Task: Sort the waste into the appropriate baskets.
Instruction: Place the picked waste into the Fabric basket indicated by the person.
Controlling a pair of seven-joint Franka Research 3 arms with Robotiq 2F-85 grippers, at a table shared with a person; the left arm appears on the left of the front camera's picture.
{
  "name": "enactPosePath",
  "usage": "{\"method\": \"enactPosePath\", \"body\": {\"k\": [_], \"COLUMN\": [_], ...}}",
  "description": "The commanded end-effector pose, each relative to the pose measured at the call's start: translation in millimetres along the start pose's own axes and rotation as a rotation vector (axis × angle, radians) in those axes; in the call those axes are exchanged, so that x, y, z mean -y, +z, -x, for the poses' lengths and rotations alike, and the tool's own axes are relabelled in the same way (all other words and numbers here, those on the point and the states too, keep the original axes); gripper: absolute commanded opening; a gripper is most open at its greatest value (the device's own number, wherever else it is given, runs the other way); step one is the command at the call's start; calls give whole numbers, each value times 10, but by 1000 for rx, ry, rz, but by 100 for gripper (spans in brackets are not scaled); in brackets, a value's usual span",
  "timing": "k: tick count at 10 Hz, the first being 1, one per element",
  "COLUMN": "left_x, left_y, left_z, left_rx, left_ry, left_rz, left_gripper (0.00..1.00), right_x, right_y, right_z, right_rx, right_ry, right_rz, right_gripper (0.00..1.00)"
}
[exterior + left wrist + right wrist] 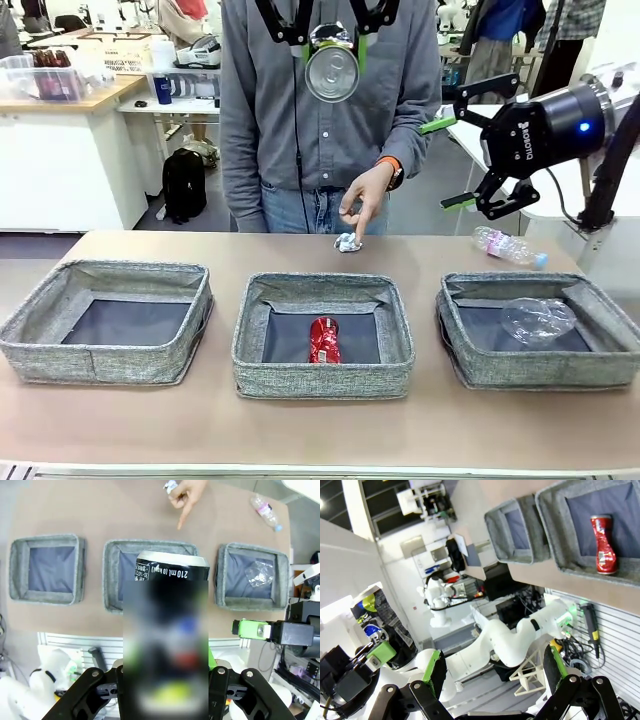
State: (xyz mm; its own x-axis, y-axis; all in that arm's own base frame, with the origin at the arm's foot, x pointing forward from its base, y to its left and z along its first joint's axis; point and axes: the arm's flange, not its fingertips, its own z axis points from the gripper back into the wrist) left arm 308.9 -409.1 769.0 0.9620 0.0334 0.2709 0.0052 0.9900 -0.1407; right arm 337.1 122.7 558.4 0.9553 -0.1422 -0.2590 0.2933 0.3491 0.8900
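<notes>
Left tool (pixel 332 45): clamped on the dark can (pixel 332 72), raised high above the near side of the bench (pixel 200 420), in front of the person's chest.
- Dark can, front view: round silver lid facing the camera, green pads at either side.
- Dark can, left wrist view: black wall, silver bottom rim, white "210ml" print upside down, blurred blue, red and yellow-green patches lower down; it hangs over the middle basket (pixel 322 378).

Right tool (pixel 448 163): jaws apart, nothing between them, held in the air at the right, above and in front of the right basket (pixel 545 370). In the right wrist view its two green pads (pixel 436 672) stand wide apart.

Red can (pixel 324 340): lies on the dark floor of the middle basket. The right wrist view shows its pinched, dented waist.

Crushed clear bottle (pixel 538 318): in the right basket.

Clear bottle (pixel 508 246): lies on the bench behind the right basket.

Paper ball (pixel 347 243): white-silver, on the bench behind the middle basket; the person's hand (pixel 368 195) points a finger down at it.

Left basket (pixel 100 362): grey woven walls, dark floor.
</notes>
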Motion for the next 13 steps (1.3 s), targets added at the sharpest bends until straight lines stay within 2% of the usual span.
{"method": "enactPosePath", "body": {"k": [1,4,5,6,8,11,13], "left_x": [-88,0,-47,-135,-361,-544,-628], "left_y": [-30,0,-212,-524,-1293,-2104,-2582], "left_z": [51,0,19,77,257,392,401], "left_rx": [14,0,45,68,37,-24,-41], "left_ry": [-2,0,35,78,81,155,228], "left_rz": [2,0,-48,-98,-142,-15,-46], "left_gripper": [47,47,47,47,47,47,47], "right_x": [-14,-14,-14,-14,-14,-14,-14], "right_y": [-14,-14,-14,-14,-14,-14,-14], "right_z": [-14,-14,-14,-14,-14,-14,-14], "right_rx": [-7,-7,-7,-7,-7,-7,-7], "right_ry": [21,21,21,21,21,21,21], "right_rz": [-29,-29,-29,-29,-29,-29,-29], "right_gripper": [100,100,100,100,100,100,100]}}
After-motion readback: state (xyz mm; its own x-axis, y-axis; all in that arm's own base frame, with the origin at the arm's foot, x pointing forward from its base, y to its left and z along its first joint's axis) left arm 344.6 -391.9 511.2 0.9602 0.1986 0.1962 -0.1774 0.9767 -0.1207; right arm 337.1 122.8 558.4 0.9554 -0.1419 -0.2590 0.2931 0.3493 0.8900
